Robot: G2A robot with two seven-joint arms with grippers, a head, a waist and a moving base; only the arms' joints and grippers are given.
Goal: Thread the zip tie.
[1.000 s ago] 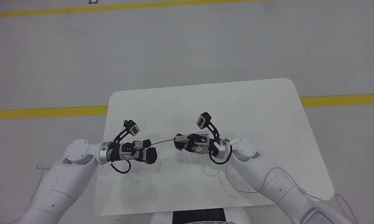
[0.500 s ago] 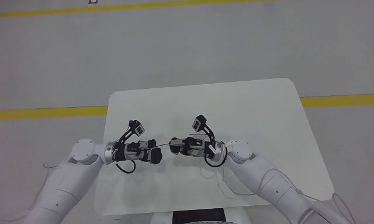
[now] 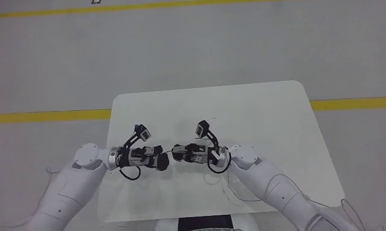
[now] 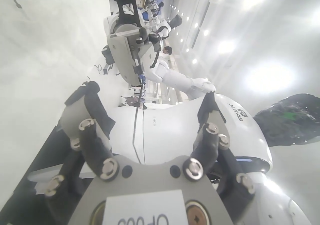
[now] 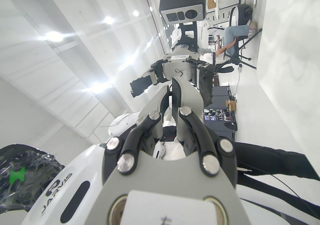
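My right jaws are pressed together on the zip tie point(image 4: 133, 131). Its thin black strap runs from them straight into the gap of my left jaws, which are spread wide and touch nothing. Both sets hang almost tip to tip over the near middle of the white desk point(image 3: 271, 110). I cannot tell where the tie's head is. The risks, as I judge them: the strap is slender and may bow aside, so my left jaws could close off-line and pinch air or knock it. With only 1 hold, any slip drops it onto the desk.
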